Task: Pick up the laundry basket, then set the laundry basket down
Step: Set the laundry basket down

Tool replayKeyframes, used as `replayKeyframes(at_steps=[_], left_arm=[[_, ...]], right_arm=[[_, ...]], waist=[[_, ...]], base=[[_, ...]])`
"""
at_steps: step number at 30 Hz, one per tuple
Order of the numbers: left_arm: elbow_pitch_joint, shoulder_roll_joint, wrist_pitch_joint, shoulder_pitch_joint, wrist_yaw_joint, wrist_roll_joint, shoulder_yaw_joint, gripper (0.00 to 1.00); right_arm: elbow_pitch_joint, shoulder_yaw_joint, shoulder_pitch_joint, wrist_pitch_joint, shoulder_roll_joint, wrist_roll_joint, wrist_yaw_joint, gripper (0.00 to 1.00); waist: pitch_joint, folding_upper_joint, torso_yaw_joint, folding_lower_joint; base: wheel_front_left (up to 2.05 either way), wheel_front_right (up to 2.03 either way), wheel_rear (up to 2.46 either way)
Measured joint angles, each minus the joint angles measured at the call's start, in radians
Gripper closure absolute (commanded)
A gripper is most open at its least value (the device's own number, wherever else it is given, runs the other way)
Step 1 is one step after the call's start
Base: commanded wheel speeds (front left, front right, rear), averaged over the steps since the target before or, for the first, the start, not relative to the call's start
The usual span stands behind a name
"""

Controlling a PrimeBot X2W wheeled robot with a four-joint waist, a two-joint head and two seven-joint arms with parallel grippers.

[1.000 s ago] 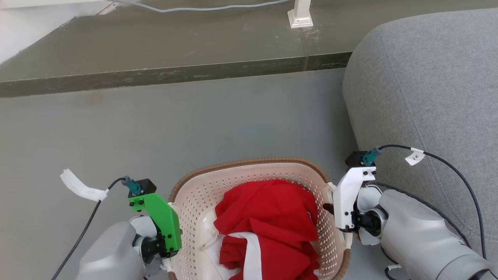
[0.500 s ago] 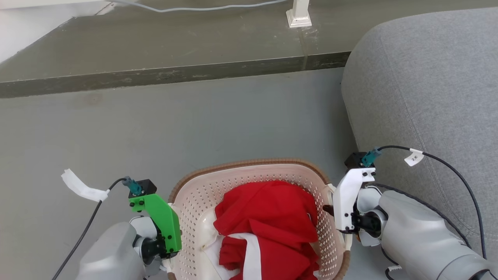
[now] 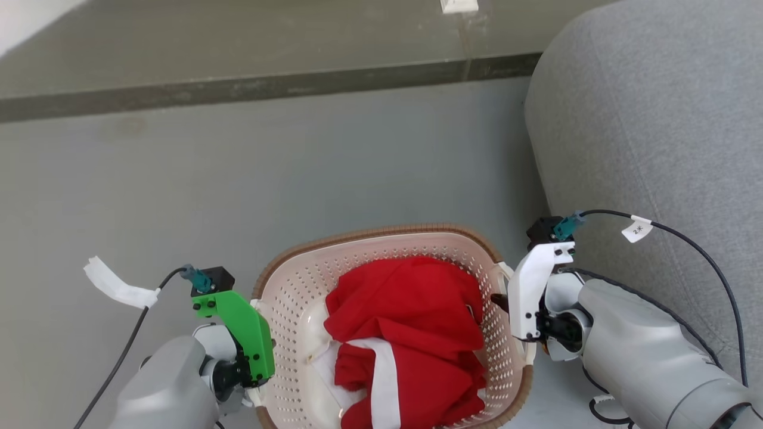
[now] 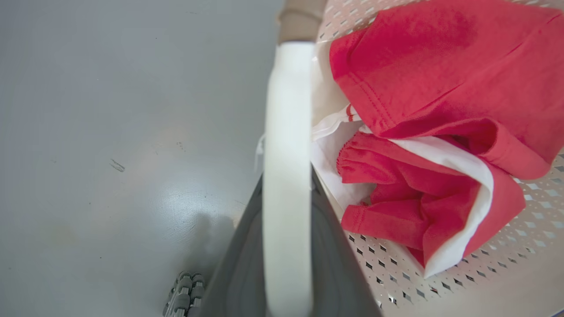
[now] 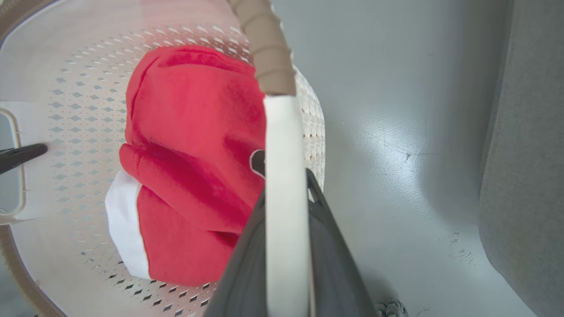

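So the cream-white perforated plastic laundry basket with the brown woven-look rim (image 3: 369, 233) is right in front of the robot, over the grey floor (image 3: 268, 167) and just beside the big grey fabric sofa (image 3: 656, 119) on the robot's right. The left jaws are clamped on the white side handle (image 4: 286, 110) at that end, with a dark finger (image 4: 240, 273) on either side of the bar. The right jaws are squeezed onto the opposite handle (image 5: 284, 154) the same way.

Makes sense to me. Grab both ends and the thing rides level, so the bundle of red and white clothes (image 3: 411, 310) inside won't slide to one end.

Honestly can't tell from here whether the bottom is off the floor, since the basket hides its own underside. My guess is it's in the carrying bit. For the set-down, both arms need to drop together or it'll tip. The sofa being that close on the right doesn't leave much room either.
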Motion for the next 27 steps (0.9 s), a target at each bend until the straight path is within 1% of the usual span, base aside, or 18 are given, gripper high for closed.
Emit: replayKeyframes(at_steps=[18,27], left_arm=[[-0.011,0.010,-0.096,-0.082,0.000,0.016,-0.009,1.00],[-0.015,0.016,-0.176,-0.120,0.000,0.034,-0.016,1.00]], right_arm=[[-0.008,0.009,-0.072,-0.072,-0.010,0.000,0.000,1.00],[-0.016,-0.003,-0.094,-0.156,-0.011,0.001,0.000,1.00]], waist=[[0.166,0.0000,-0.003,0.0000],[0.271,0.0000,-0.006,0.0000]], base=[[0.00,0.00,0.00],[0.00,0.00,0.00]])
